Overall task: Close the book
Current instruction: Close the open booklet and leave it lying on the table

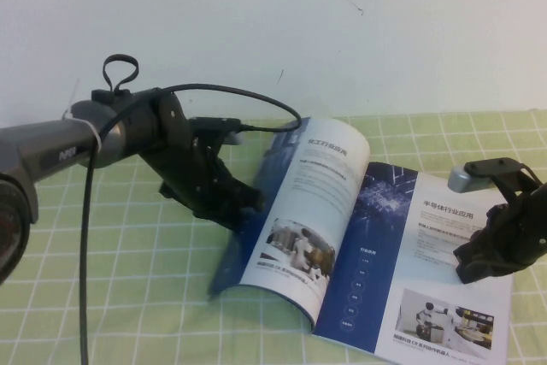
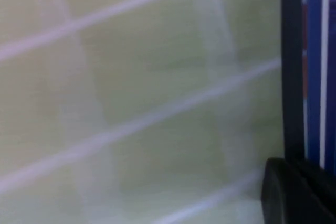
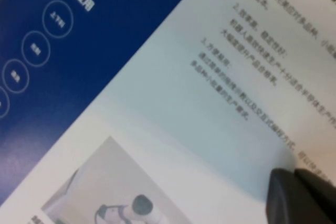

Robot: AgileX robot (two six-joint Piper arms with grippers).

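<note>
Lying open in the lower right of the high view, the book [image 1: 389, 245] is spread on a green checked tablecloth [image 1: 111, 288]. Its long axis, the spine, is set from the middle of the frame down toward the lower edge at a slight slant. The heads of the pages are turned toward the white wall [image 1: 359, 32] at the top.

The right-hand page [image 3: 173, 108] is laid flat. The left-hand leaf [image 1: 308, 203] is raised and arched over toward the right, with its blue cover [image 2: 315, 66] faced to the left.

The left gripper [image 1: 242, 203] is placed at centre left, against the outer side of that cover and low over the cloth. How far this claw is open, and whether anything is held in it, cannot be told. The right gripper [image 1: 480, 264] is set down on the right-hand page at the right edge of the frame, directly where the raised leaf would land; its opening cannot be told either. A black cable [image 1: 85, 254] is hung at the left.
</note>
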